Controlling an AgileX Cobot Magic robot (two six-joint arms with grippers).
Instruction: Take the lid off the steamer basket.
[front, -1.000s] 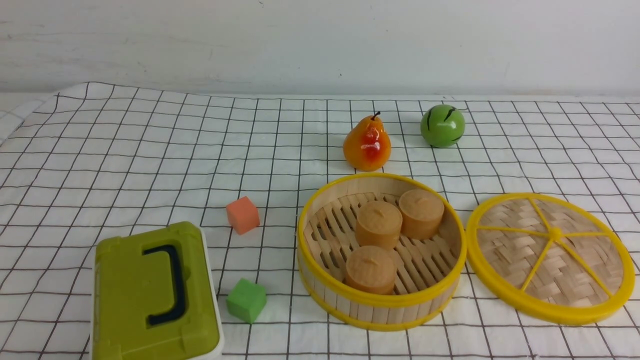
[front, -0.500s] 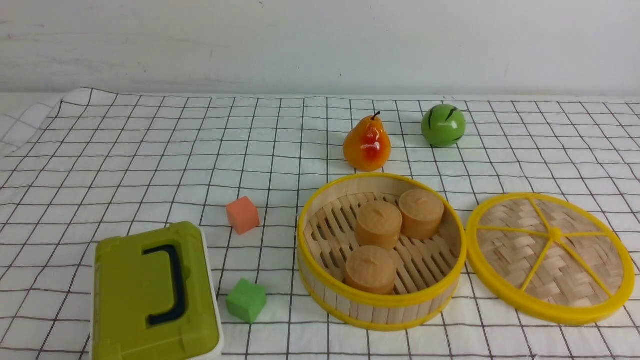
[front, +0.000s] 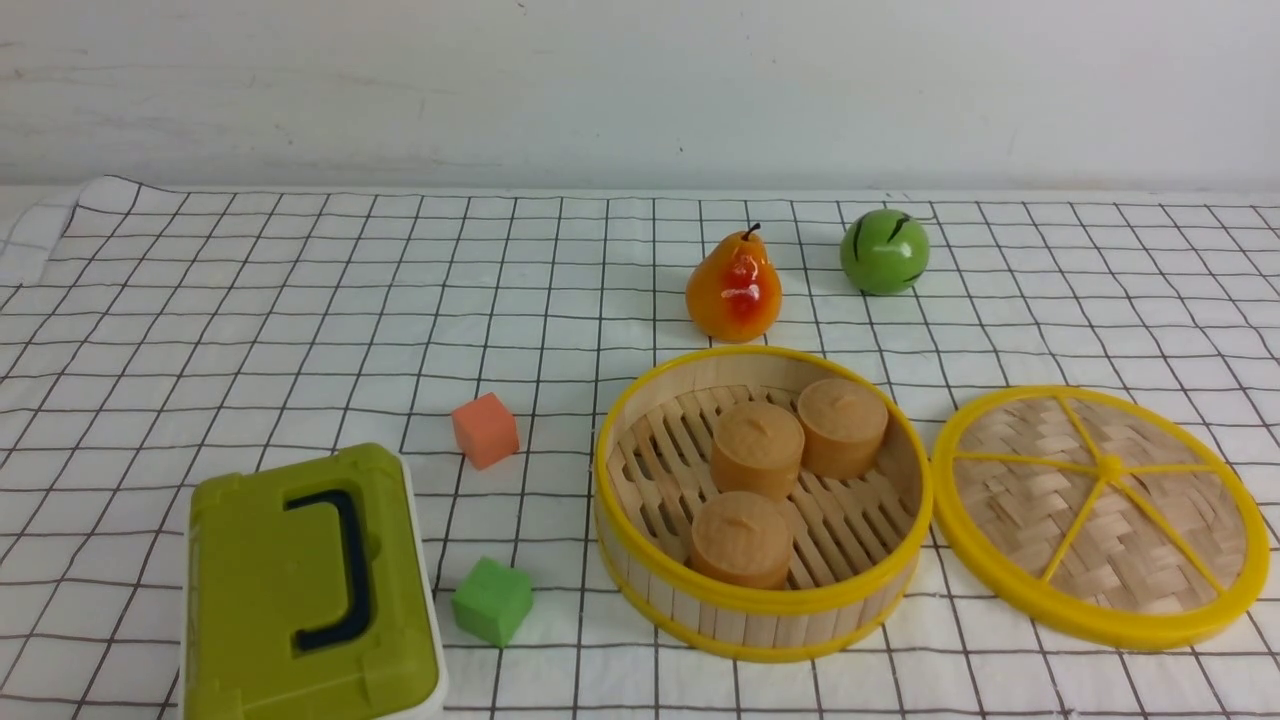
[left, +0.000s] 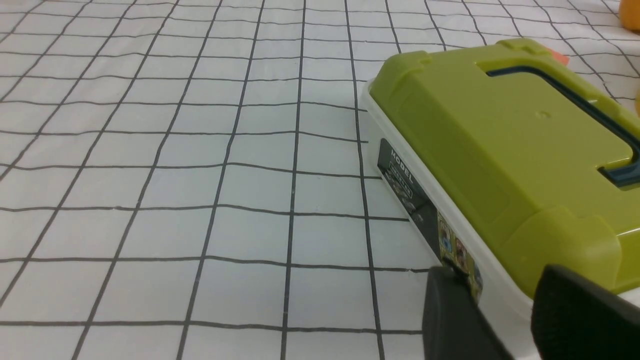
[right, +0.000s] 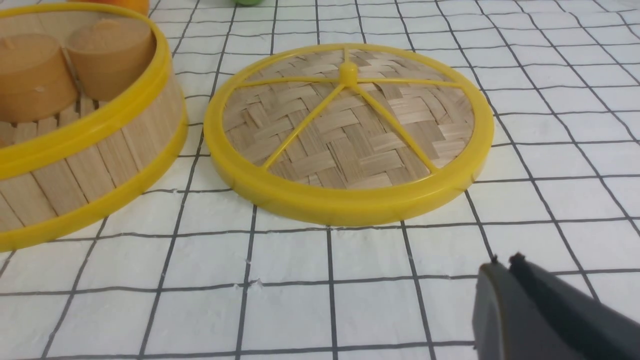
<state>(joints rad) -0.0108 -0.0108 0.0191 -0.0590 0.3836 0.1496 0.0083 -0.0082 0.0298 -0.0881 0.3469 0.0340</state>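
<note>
The steamer basket (front: 760, 605) stands uncovered right of centre, with three tan cylinders (front: 757, 447) inside. The lid (front: 1100, 515) lies flat on the checked cloth just right of the basket, spokes and knob up. In the right wrist view the lid (right: 350, 135) lies beside the basket (right: 100, 145). My right gripper (right: 505, 262) is shut and empty, a short way in front of the lid's near rim. My left gripper (left: 500, 280) is open and empty, its fingers next to the near corner of the olive-green box (left: 500, 135). Neither gripper shows in the front view.
The olive-green box (front: 300, 590) sits at the front left. An orange cube (front: 485, 430) and a green cube (front: 492, 600) lie between the box and the basket. A pear (front: 733, 288) and a green ball (front: 884, 251) stand behind the basket.
The far left corner of the checked cloth has shifted and spread to the left. The basket, lid and other objects have not moved.
</note>
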